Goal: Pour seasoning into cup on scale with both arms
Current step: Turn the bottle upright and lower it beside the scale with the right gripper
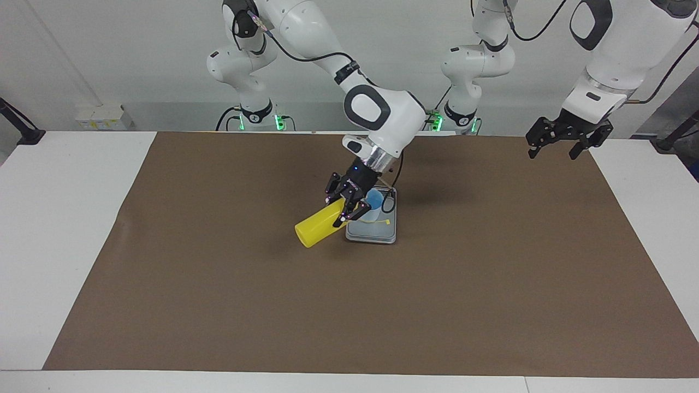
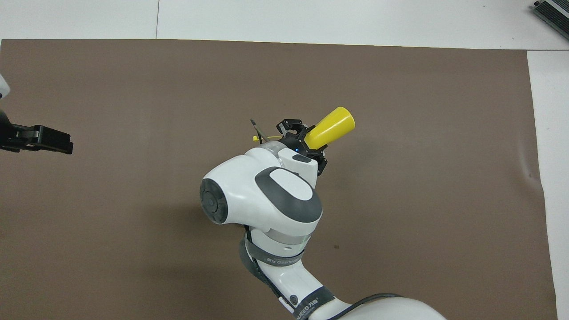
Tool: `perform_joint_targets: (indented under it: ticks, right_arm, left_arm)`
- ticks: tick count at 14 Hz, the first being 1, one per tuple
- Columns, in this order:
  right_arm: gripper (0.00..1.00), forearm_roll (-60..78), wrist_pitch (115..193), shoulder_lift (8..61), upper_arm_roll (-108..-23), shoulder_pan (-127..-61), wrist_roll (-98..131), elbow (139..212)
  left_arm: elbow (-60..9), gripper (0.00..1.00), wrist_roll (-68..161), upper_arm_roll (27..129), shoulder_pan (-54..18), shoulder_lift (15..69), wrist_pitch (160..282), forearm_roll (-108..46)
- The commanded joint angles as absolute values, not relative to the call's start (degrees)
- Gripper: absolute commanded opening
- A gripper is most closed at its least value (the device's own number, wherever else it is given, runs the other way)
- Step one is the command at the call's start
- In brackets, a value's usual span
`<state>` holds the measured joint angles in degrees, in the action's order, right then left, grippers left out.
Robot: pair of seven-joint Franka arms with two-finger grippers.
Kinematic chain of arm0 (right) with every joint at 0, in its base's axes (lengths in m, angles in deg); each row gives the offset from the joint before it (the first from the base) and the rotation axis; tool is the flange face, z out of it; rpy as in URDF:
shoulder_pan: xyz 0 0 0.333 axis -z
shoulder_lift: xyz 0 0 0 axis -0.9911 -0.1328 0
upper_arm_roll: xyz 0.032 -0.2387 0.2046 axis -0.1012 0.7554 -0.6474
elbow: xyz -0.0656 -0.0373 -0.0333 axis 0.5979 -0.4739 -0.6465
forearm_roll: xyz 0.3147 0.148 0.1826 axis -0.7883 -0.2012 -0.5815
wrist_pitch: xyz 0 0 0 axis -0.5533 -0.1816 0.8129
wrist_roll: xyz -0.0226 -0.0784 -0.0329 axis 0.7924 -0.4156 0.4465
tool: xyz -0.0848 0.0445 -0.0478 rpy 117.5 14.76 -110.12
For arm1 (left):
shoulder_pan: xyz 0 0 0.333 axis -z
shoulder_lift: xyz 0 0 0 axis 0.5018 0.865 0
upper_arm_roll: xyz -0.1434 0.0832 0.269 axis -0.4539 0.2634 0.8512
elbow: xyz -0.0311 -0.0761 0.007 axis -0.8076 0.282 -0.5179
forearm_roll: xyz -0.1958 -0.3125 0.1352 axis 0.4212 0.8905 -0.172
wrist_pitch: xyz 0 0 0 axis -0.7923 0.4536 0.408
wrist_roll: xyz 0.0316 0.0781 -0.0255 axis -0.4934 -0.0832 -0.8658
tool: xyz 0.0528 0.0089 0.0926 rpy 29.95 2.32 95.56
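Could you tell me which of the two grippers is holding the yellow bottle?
The right gripper, holding the tilted seasoning bottle over the cup on the scale; the left gripper waits, holding nothing.

Lighting bright, even, diffuse from above in both views. Soft shadows only: a faint patch on the brown mat (image 1: 218, 284) beside the scale (image 1: 371, 232), a broader dim smear under the right arm (image 2: 262, 200). No glare. Focus sharp throughout; no visible distortion at the edges.
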<state>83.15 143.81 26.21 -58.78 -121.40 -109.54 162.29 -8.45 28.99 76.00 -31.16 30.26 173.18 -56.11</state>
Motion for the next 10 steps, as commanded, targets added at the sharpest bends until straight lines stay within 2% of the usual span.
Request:
perform_joint_targets:
  ticks: [1, 10]
  right_arm:
    - [0.00, 75.2, 147.5, 32.9, -59.2, -116.8, -105.7, 167.3]
    - [0.00, 42.8, 144.8, 39.9, -59.2, -107.2, -89.6, 172.4]
  left_arm:
    - [-10.0, 1.00, 28.7, 76.2, -31.3, 28.8, 173.1, -55.5]
    - [-10.0, 1.00, 28.8, 76.2, -31.3, 28.8, 173.1, -55.5]
